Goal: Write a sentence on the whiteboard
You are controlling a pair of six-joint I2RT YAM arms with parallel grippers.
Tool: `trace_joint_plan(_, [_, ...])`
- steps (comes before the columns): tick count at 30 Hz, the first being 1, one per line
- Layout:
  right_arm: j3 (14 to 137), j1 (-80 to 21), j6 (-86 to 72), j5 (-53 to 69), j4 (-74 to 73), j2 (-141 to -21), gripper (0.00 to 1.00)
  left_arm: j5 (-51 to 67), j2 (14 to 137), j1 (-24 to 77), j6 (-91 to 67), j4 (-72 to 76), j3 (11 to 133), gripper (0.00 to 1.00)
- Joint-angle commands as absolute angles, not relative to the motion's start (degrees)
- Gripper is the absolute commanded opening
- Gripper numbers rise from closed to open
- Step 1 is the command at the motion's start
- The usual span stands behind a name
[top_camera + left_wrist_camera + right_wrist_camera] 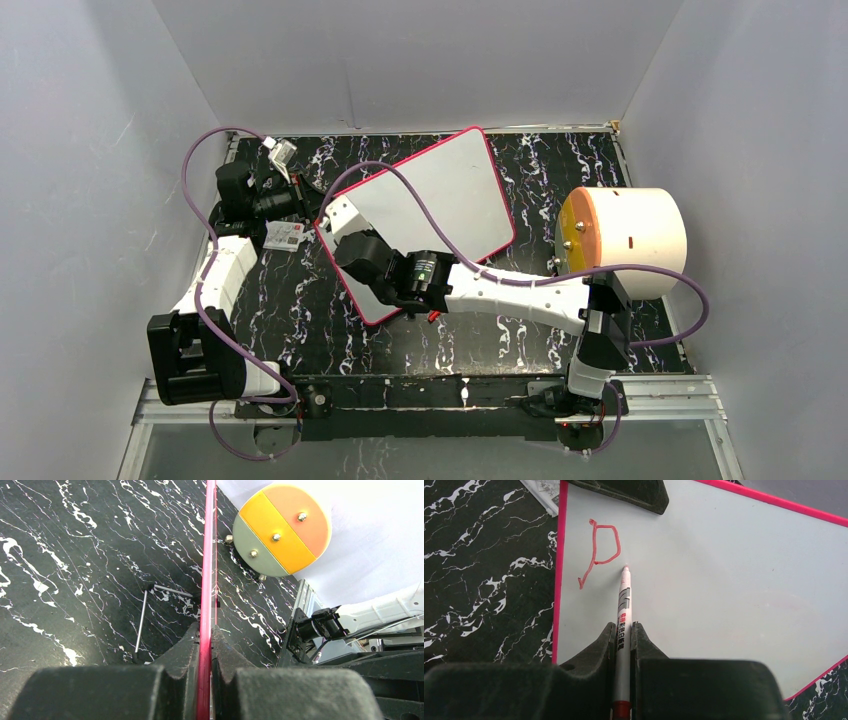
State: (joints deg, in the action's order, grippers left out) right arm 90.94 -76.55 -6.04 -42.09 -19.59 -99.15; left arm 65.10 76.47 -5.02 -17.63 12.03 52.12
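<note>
The whiteboard (440,195) is held tilted above the black marble table, white with a thin pink-red frame. My left gripper (312,212) is shut on its left edge. In the left wrist view the frame (206,570) runs edge-on between the closed jaws of that gripper (205,640). My right gripper (623,630) is shut on a silver marker (623,615), which points away over the board (724,580). Its tip (626,569) seems to touch the surface just right of a red letter "P" (601,547), the only part of the sentence that shows. From above, the right gripper (350,245) hides the writing.
A white drum with an orange and yellow face (625,240) lies at the right, also visible in the left wrist view (282,527). A small printed card (285,237) sits left of the board. A thin metal rod (142,620) lies under the board. Grey walls enclose the table.
</note>
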Motion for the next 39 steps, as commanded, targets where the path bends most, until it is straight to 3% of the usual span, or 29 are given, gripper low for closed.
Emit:
trace_joint_plan(1, [92.72, -76.23, -6.6, -43.69, -17.73, -99.65, 0.0, 59.06, 77.96, -5.71, -13.89, 10.38, 50.97, 0.0])
trace_joint_plan(21, [91.77, -76.27, -5.14, -39.61, -15.22, -99.62, 0.0, 59.24, 77.96, -5.71, -13.97, 10.46, 51.06, 0.0])
trace_joint_plan(39, [92.86, -76.26, -6.89, -37.13, -23.17, -100.19, 0.0, 59.04, 78.05, -5.8, -13.97, 10.46, 50.98, 0.0])
